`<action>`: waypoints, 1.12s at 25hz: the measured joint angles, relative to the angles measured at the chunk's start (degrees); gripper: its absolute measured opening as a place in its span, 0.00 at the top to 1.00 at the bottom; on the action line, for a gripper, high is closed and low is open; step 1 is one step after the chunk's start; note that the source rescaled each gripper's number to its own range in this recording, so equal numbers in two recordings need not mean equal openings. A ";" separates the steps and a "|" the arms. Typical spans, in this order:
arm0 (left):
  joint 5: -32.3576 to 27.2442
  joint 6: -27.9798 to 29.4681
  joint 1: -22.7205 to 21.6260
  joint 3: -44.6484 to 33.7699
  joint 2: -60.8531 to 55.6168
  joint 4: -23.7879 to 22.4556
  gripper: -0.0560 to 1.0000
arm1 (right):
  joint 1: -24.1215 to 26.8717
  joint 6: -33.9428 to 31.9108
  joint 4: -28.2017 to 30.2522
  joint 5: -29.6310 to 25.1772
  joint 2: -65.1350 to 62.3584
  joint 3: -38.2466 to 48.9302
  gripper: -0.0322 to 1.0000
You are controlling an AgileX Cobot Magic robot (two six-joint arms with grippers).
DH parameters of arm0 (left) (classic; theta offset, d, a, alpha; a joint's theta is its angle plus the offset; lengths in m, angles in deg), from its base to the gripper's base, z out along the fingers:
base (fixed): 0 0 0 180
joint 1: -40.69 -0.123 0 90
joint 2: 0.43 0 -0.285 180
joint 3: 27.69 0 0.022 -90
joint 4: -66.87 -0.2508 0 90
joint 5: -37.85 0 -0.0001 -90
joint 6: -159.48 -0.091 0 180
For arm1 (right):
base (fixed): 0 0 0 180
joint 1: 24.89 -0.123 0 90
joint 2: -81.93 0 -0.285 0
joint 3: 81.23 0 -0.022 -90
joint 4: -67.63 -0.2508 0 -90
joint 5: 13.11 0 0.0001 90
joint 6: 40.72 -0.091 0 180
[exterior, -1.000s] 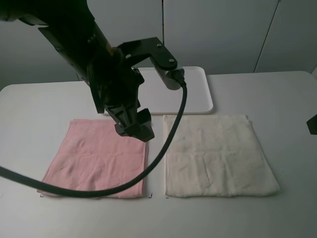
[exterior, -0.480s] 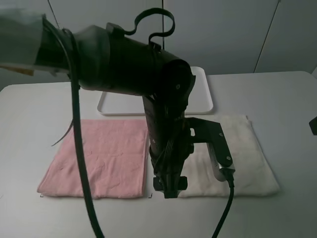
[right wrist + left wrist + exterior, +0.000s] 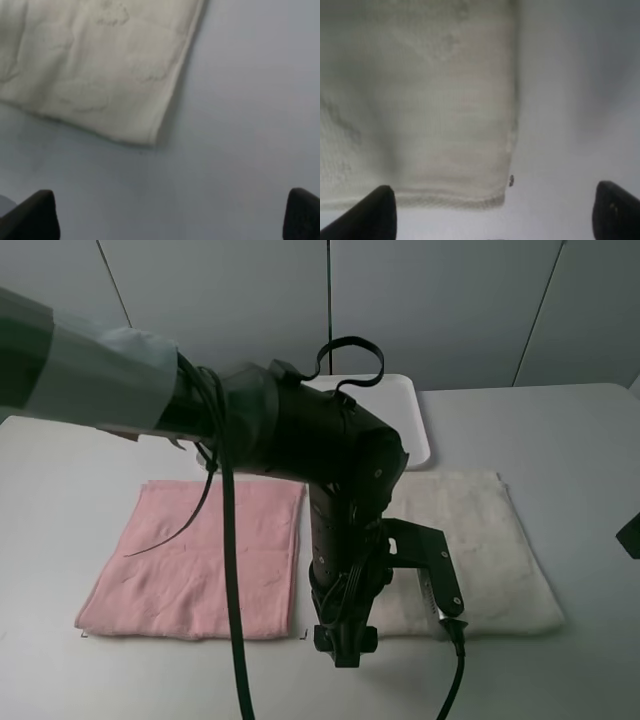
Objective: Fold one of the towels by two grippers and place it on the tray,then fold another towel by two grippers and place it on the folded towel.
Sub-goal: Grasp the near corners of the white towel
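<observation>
**Both claws open, only the left one over its near corner of the cream towel**

My left gripper (image 3: 497, 212) is released, fingers spread wide, nothing in them. In the left wrist view the near-left corner of the cream towel (image 3: 480, 530) sits about midway between the 2 fingertips, just ahead of them. It is not pinched yet. From the high camera this arm reaches across the middle and hangs over that corner, just beside the gap to the pink towel (image 3: 190, 560).

My right gripper (image 3: 167, 215) is also released and empty. The near-right corner lies ahead of its fingertips with bare table (image 3: 240, 125) between, so this claw is farther from its corner than the left one.

The cream towel lies flat and unfolded on the right half of the table, its near edge running left to right between my 2 claws. The tray (image 3: 412, 420) sits beyond its far edge, partly hidden by my left arm.

My read: the left claw only needs to shut, while the right must close in first. The fold then goes from the near edge toward the tray.
</observation>
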 joint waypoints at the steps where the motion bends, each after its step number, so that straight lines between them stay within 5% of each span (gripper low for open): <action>1: 0.27 0.00 0.00 0.00 0.13 0.00 0.00 | 0.00 3.05 0.00 0.00 0.79 0.00 0.03; 8: 2.07 0.00 0.00 0.00 1.08 0.00 0.00 | 0.00 21.08 0.00 0.51 7.46 0.00 0.03; 18: 2.49 0.00 0.00 0.44 2.04 -0.06 0.00 | -8.08 35.98 1.73 4.86 15.80 0.20 0.03; 28: 2.39 0.00 0.00 0.43 2.08 -0.19 0.00 | -8.65 47.47 0.07 11.72 23.19 4.34 0.03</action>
